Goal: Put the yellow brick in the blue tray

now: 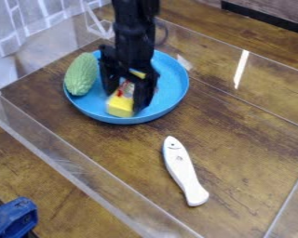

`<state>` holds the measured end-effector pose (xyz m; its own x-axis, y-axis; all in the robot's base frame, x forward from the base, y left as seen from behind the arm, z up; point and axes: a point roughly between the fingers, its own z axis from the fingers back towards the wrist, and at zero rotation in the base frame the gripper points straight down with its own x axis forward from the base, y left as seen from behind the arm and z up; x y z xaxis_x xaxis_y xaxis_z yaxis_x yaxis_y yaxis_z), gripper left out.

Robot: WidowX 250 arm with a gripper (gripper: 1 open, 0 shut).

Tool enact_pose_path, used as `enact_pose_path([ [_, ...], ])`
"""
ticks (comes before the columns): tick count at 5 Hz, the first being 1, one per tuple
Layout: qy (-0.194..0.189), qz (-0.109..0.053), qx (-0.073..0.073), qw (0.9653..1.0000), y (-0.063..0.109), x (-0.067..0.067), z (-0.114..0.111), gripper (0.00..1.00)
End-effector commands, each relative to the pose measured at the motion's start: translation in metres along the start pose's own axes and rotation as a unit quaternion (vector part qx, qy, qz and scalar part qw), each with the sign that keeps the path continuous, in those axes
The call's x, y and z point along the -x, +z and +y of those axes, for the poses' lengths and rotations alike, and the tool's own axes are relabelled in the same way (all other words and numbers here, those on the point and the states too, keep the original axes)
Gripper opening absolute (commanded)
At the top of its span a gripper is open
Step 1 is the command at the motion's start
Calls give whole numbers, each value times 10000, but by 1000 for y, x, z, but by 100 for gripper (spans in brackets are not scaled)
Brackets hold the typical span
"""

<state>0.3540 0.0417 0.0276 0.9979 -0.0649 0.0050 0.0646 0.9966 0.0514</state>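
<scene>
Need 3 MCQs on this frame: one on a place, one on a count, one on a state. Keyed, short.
1. Where is the yellow brick?
A. on the wood table
B. in the blue tray
C. beside the white object

2. How many things lie outside the tray, on the table?
A. one
B. two
C. three

3. How do the gripper jaws stand?
A. shut above the tray
B. open, either side of the brick
C. shut on the green object

Key: 1 B, the brick lies on the tray floor. 2 A, only the white object; the green object sits on the rim. 3 B, the jaws straddle the brick.
</scene>
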Motion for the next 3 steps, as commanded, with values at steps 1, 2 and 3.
enact_pose_path([
  [1, 144, -233, -65, 9996, 7, -12, -7, 0],
  [2, 43, -238, -91, 9997, 21, -9, -6, 0],
  [3, -62, -236, -120, 9996, 36, -6, -5, 0],
])
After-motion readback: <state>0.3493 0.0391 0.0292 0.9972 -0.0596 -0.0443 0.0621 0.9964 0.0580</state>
